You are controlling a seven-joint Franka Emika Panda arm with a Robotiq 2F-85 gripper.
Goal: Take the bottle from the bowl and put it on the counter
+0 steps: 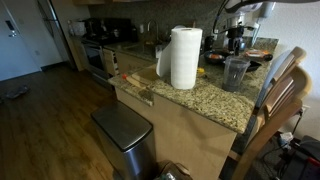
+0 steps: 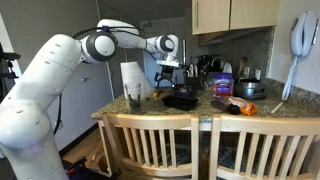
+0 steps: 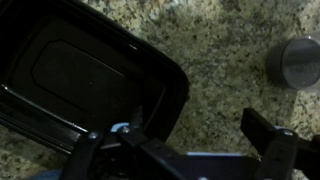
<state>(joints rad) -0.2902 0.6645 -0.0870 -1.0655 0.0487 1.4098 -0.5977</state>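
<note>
The black rectangular bowl [image 3: 80, 75] sits on the speckled granite counter [image 3: 210, 50] and looks empty in the wrist view. It also shows in an exterior view [image 2: 181, 100]. A round grey top [image 3: 297, 62], possibly the bottle seen from above, stands on the counter to the right of the bowl and apart from it. My gripper [image 3: 175, 128] is open and holds nothing. It hovers over the bowl's right rim and the bare granite beside it. In an exterior view the gripper [image 2: 169, 72] hangs just above the bowl.
A paper towel roll [image 1: 184, 57] and a clear plastic cup [image 1: 236, 72] stand on the counter [image 1: 200, 100]. A pot [image 2: 248, 89], a purple package [image 2: 222, 85] and an orange item [image 2: 236, 107] lie nearby. Wooden chairs [image 2: 160, 145] line the counter's edge. A steel bin [image 1: 125, 130] stands on the floor.
</note>
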